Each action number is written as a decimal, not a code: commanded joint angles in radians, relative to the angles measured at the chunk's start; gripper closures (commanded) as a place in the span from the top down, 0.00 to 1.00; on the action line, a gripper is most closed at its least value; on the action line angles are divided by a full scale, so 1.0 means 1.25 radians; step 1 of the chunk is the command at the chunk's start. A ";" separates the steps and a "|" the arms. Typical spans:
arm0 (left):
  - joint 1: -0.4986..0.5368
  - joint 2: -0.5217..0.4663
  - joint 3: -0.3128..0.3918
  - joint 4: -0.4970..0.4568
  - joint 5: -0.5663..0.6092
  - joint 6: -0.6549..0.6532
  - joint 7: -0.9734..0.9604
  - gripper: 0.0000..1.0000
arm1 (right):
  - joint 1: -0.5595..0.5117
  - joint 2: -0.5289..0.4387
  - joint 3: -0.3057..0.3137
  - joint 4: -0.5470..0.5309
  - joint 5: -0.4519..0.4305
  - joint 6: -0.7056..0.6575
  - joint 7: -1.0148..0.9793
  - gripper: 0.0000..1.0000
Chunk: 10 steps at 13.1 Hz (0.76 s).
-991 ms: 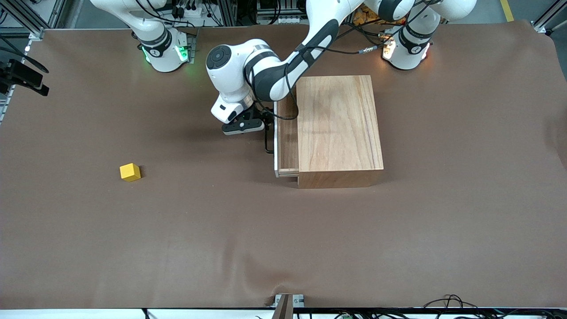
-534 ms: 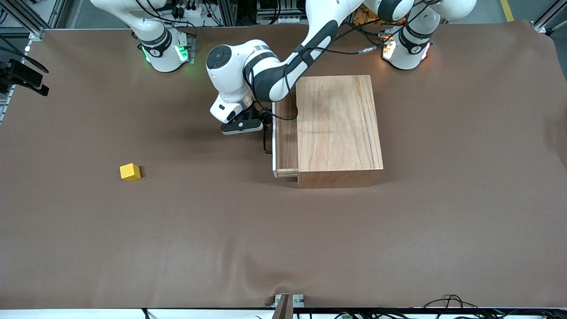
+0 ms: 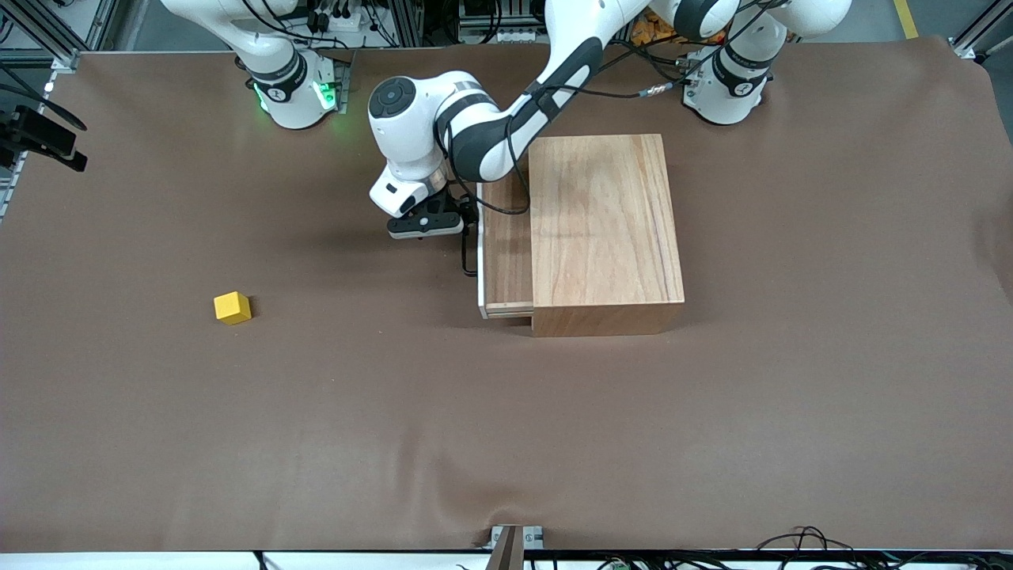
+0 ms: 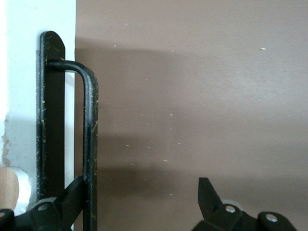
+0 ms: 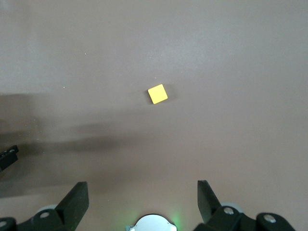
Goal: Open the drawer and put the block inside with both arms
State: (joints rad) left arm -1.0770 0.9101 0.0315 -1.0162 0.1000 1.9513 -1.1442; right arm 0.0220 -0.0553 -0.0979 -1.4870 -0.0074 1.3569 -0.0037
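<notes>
The light-wood box (image 3: 605,229) stands mid-table with its drawer (image 3: 506,245) partly slid out toward the right arm's end. The drawer's white front (image 3: 480,261) carries a black U-shaped handle (image 3: 467,257). My left gripper (image 3: 427,227) is at that handle. In the left wrist view the gripper (image 4: 143,192) is open, and one finger (image 4: 72,197) is hooked against the handle bar (image 4: 90,134). The yellow block (image 3: 233,307) lies on the mat toward the right arm's end. My right gripper (image 5: 143,197) is open and empty, high over the table with the block (image 5: 157,94) below it.
The brown mat (image 3: 506,443) covers the whole table. The right arm's green-lit base (image 3: 293,91) and the left arm's base (image 3: 724,87) stand along the edge farthest from the front camera. The black thing at the left edge of the front view is my right gripper, held high over the table.
The drawer has slid farther out toward the right arm's end, and my left gripper has moved with the handle. The block and the right arm have not moved.
</notes>
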 commanded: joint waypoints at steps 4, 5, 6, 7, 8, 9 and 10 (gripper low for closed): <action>-0.008 0.008 -0.015 0.031 0.000 0.021 -0.014 1.00 | -0.003 -0.017 0.002 -0.014 -0.004 0.001 0.007 1.00; -0.008 -0.003 -0.015 0.030 0.000 0.009 -0.012 1.00 | -0.003 -0.017 0.002 -0.014 -0.004 0.001 0.007 1.00; -0.008 -0.013 -0.015 0.026 0.001 -0.013 -0.012 1.00 | -0.003 -0.015 0.002 -0.014 -0.004 0.001 0.007 1.00; -0.007 -0.021 -0.014 0.026 0.001 -0.035 -0.014 1.00 | -0.003 -0.015 0.002 -0.014 -0.005 0.001 0.007 1.00; -0.007 -0.037 -0.012 0.026 0.001 -0.053 -0.015 1.00 | -0.004 -0.016 0.002 -0.014 -0.004 0.001 0.007 1.00; -0.005 -0.054 -0.011 0.025 0.001 -0.066 -0.015 1.00 | -0.004 -0.016 0.002 -0.014 -0.005 0.001 0.007 1.00; -0.002 -0.073 -0.008 0.024 0.002 -0.092 -0.012 1.00 | -0.004 -0.015 0.002 -0.014 -0.005 0.001 0.007 1.00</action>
State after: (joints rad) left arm -1.0825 0.8770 0.0184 -0.9776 0.0998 1.8991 -1.1466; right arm 0.0217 -0.0553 -0.0985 -1.4873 -0.0074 1.3568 -0.0037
